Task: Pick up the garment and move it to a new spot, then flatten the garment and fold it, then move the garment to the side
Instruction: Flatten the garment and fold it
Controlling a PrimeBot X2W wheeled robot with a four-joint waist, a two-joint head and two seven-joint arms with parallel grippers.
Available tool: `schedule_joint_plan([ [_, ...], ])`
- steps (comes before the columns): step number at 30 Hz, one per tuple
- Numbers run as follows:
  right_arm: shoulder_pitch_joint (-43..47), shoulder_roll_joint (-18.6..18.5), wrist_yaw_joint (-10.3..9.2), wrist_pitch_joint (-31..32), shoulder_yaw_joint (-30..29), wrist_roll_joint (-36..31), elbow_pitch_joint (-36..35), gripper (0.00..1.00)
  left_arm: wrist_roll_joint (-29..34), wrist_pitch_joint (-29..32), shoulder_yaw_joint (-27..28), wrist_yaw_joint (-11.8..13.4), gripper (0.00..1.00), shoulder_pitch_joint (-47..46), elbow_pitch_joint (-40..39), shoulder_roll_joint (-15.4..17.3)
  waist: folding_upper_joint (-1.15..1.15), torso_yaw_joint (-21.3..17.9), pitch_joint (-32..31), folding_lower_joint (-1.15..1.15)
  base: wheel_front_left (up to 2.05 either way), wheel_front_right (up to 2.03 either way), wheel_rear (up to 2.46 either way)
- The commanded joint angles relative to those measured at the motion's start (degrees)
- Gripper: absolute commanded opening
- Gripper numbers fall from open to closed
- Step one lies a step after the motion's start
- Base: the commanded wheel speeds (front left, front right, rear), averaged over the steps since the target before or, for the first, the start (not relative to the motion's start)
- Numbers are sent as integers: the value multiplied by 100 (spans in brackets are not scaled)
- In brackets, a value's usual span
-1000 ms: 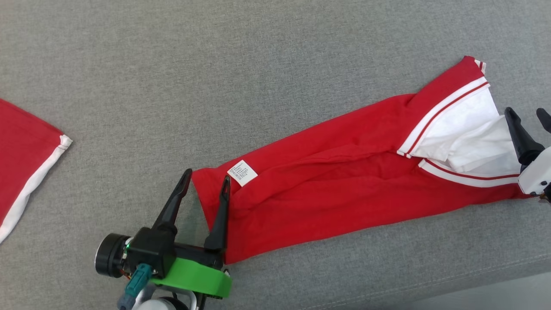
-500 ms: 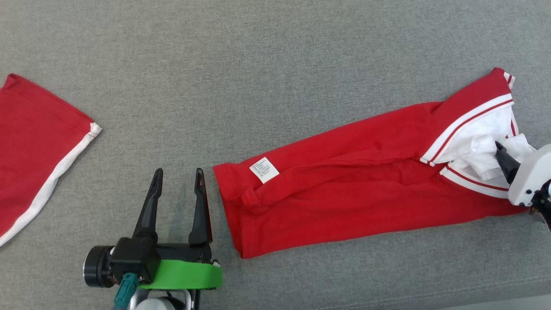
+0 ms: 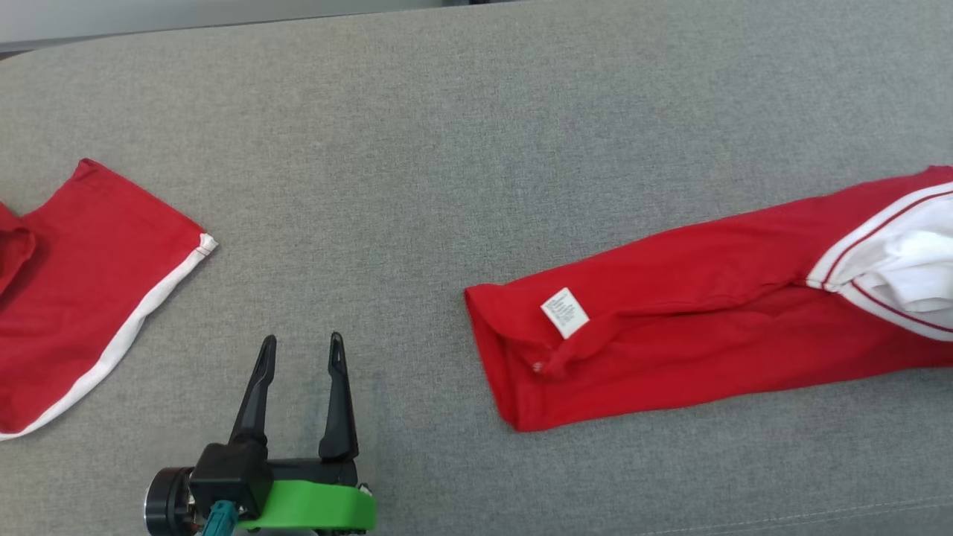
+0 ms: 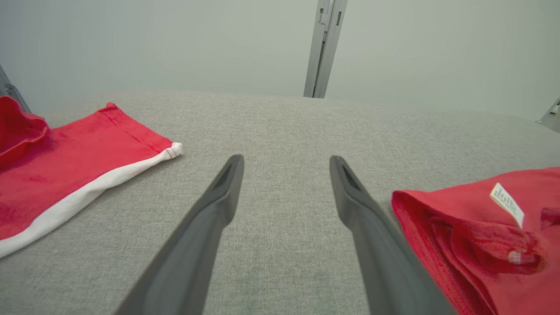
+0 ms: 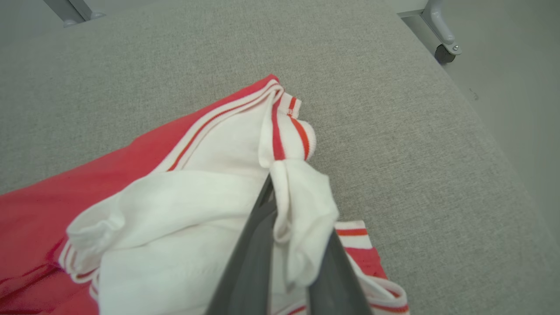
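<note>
Left claw (image 3: pixel 301 339), nearest the camera in the head view at lower left: released, its two dark fingers spread and pointing up the view over bare grey cloth, grasping nothing. In the left wrist view the same claw (image 4: pixel 285 158) stands apart from the fabric on either side.

Garment (image 3: pixel 670 335), just right of the left claw and clear of it: a long red piece lying flat on the grey fabric-covered table (image 3: pixel 447 149), running from a folded hem at centre to the right edge of the head view. A white label (image 3: pixel 565 313) sits near the hem; in the left wrist view the hem of the garment (image 4: pixel 472 245) is rumpled, with the label (image 4: pixel 506 204) tilted up.

Right claw (image 5: pixel 284 210), at the garment's far right end: clenched on a bunched white fold of the garment (image 5: pixel 197 197), which is trimmed with red-and-white striped bands.

Second red cloth (image 3: pixel 82 298), at the left, well apart from the garment: flat, edged with a white band.

Beyond, the table (image 5: pixel 393 131) ends at a rounded edge; a metal leg with a caster (image 5: pixel 442 39) and a pale upright post (image 4: pixel 323 48) stand behind it.
</note>
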Motion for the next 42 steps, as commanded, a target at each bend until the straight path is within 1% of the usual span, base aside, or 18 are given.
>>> schedule_joint_plan([
  [1, 63, -170, -13, -97, -174, -72, -6, 0, 9, -18, 73, -61, 100, 104, 37, -33, 0, 16, -221, 0, 0, 0, 0],
  [5, 216, -534, -12, -163, -308, -34, -329, 0, -33, -17, 136, -200, 100, 270, 156, -96, 0, 11, -402, 0, 0, 0, 0],
  [7, 305, -712, -11, -104, -179, 74, -671, 0, -67, -17, 165, -245, 100, 329, 214, -111, 0, 1, -486, 0, 0, 0, 0],
  [8, 330, -741, -11, -78, -114, 135, -804, 0, -80, -17, 183, -253, 100, 337, 218, -114, 0, -3, -508, 0, 0, 0, 0],
  [10, 445, -829, -11, 86, 211, 315, -1341, 0, -144, -18, 200, -256, 100, 379, 263, -125, 0, -16, -589, 0, 0, 0, 0],
  [12, 540, -788, -11, 287, 525, 500, -1835, 0, -283, -18, 147, -198, 100, 379, 251, -128, 0, -20, -657, 0, 0, 0, 0],
  [15, 754, -711, -11, 612, 1159, 709, -2519, 0, -416, -18, 1, -133, 100, 337, 268, -127, 0, 20, -738, 0, 0, 0, 0],
  [19, 1058, -338, -10, 850, 1988, 815, -2918, 0, -499, -18, -180, -60, 100, 324, 404, -127, 0, 112, -896, 0, 0, 0, 0],
  [23, 1127, 215, -7, 692, 2503, 708, -2802, 0, -588, -18, -227, 61, 100, 335, 455, -127, 0, 188, -982, 0, 0, 0, 0],
  [28, 933, 755, -7, 439, 2965, 575, -2450, 0, -489, -18, -249, 48, 100, 394, 550, -126, 0, 250, -1019, 0, 0, 0, 0],
  [31, 817, 911, -7, 345, 3168, 486, -2279, 0, -472, -18, -210, 26, 100, 396, 587, -126, 0, 285, -1027, 0, 0, 0, 0],
  [34, 721, 1055, -7, 237, 3253, 399, -2097, 0, -496, -18, -193, 23, 100, 395, 589, -126, 0, 302, -1029, 0, 0, 0, 0],
  [42, 492, 1345, -7, 4, 3581, 294, -1736, 0, -535, -18, -289, 20, 100, 430, 623, -127, 0, 305, -1042, 0, 0, 0, 0],
])
